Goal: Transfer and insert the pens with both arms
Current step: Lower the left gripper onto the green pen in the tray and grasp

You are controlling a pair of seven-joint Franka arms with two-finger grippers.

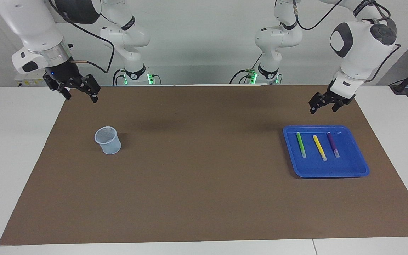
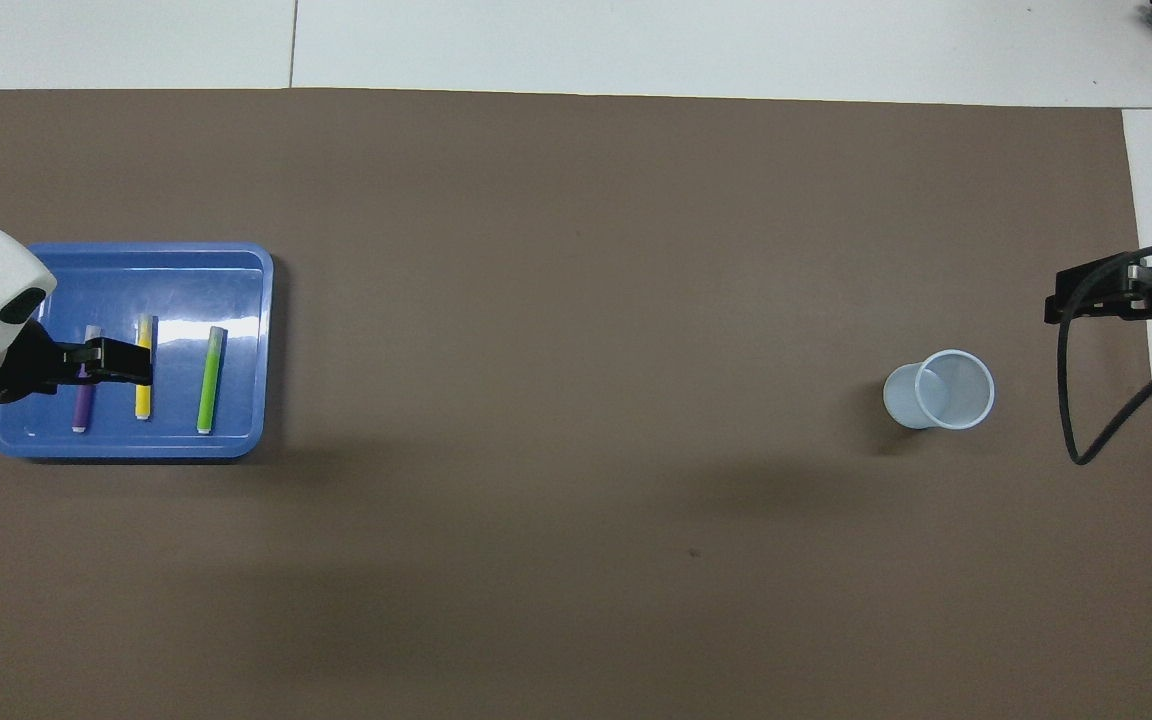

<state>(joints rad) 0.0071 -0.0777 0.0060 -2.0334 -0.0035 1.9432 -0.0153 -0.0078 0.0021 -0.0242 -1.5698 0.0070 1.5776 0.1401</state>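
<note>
Three pens lie side by side in a blue tray point(image 1: 331, 170) point(image 2: 136, 268) at the left arm's end of the table: a green pen point(image 1: 301, 144) point(image 2: 209, 378), a yellow pen point(image 1: 319, 147) point(image 2: 143, 402) and a purple pen point(image 1: 333, 144) point(image 2: 83, 405). My left gripper point(image 1: 322, 109) point(image 2: 131, 362) hangs open in the air over the tray, touching nothing. In the overhead view it covers parts of the purple and yellow pens. My right gripper point(image 1: 80, 96) point(image 2: 1056, 298) waits open and empty, raised over the mat's corner at the right arm's end.
A pale blue plastic cup point(image 1: 108, 140) point(image 2: 941, 390) stands upright on the brown mat point(image 1: 204, 177) toward the right arm's end. Two smaller white arm bases with green lights point(image 1: 136, 76) stand at the table's robot-side edge.
</note>
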